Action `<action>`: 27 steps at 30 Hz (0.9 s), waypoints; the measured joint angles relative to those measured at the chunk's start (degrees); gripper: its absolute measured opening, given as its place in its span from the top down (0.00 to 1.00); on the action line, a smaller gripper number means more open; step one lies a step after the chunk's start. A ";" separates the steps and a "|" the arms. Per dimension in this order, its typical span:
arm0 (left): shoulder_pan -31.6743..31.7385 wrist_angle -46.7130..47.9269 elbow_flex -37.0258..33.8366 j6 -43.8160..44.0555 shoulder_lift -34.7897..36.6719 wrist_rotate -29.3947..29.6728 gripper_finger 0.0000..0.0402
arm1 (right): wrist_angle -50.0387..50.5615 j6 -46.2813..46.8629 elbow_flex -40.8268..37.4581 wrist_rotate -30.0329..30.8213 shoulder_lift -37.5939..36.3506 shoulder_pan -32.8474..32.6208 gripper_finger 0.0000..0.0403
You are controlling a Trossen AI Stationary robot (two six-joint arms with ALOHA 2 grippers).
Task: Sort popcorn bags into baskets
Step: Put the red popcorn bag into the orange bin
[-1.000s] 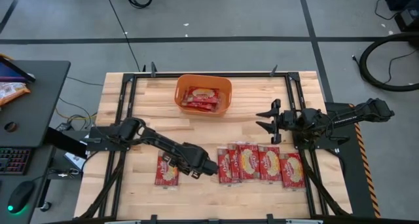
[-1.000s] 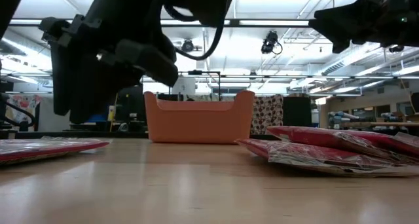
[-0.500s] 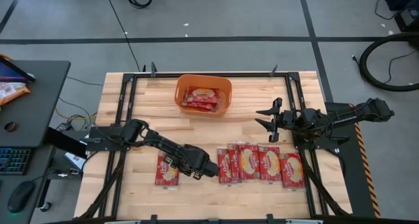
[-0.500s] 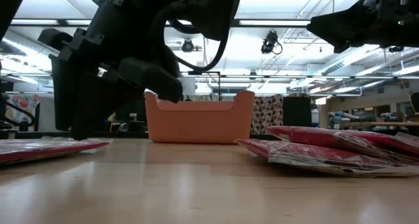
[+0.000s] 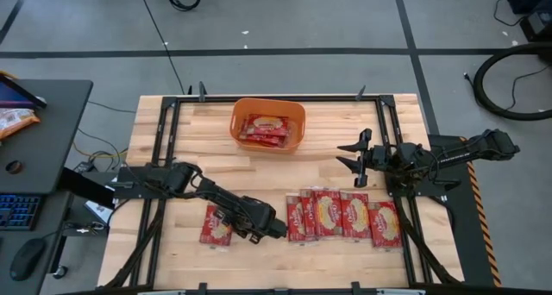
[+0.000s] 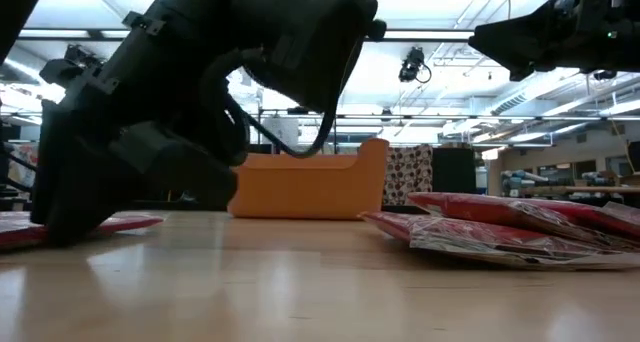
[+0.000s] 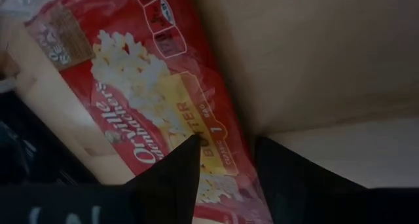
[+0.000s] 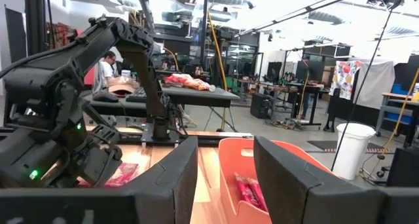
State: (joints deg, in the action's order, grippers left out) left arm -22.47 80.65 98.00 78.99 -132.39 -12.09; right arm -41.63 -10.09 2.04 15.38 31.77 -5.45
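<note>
My left gripper (image 5: 278, 230) (image 7: 226, 152) is open and low over the table, at a long edge of the lone red popcorn bag (image 5: 299, 217) (image 7: 150, 99) left of a row of several (image 5: 349, 216) (image 6: 500, 227). That edge runs through the gap between its fingers. The lone bag (image 5: 214, 228) (image 6: 20, 232) lies flat to the left, partly under the arm. The orange basket (image 5: 237, 114) (image 6: 300, 187) (image 8: 288, 178) stands near the far edge with bags (image 5: 263, 127) inside. My right gripper (image 5: 349, 155) (image 8: 226, 158) waits open above the table's right side. My left gripper has one finger (image 7: 177, 168) over the lone bag and the other finger (image 7: 281, 178) over bare wood beside its long edge (image 7: 229, 129), slanting down from the table's left. I cannot tell whether either finger touches the bag.
Black frame rails (image 5: 164, 140) run along both table sides. A dark desk (image 5: 43, 157) with a keyboard and an orange-and-white packet (image 5: 13, 118) stands left of the table. Bare wood (image 5: 285, 170) lies between basket and row.
My left gripper has moved down and toward the table's near edge, tipping downward until it sits low at the table at the lone bag. The lone bag has shifted and turned a little; the others have kept their places.
</note>
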 joint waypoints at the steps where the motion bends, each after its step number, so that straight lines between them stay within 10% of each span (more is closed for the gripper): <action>1: -0.19 -0.01 0.04 -0.78 -0.25 -0.08 0.63 | 0.02 0.00 0.00 0.00 0.00 0.00 0.62; 10: -2.05 1.82 -0.07 -6.54 -1.06 2.15 0.96 | 0.06 0.00 0.00 -0.02 0.00 0.00 0.62; 27: 2.27 5.61 -0.15 -23.30 13.45 13.41 0.99 | 0.22 -0.79 0.00 0.03 -0.01 0.00 0.62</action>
State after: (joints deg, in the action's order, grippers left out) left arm -20.20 86.27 97.85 55.69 -118.94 1.32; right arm -41.40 -10.87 2.04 15.41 31.76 -5.45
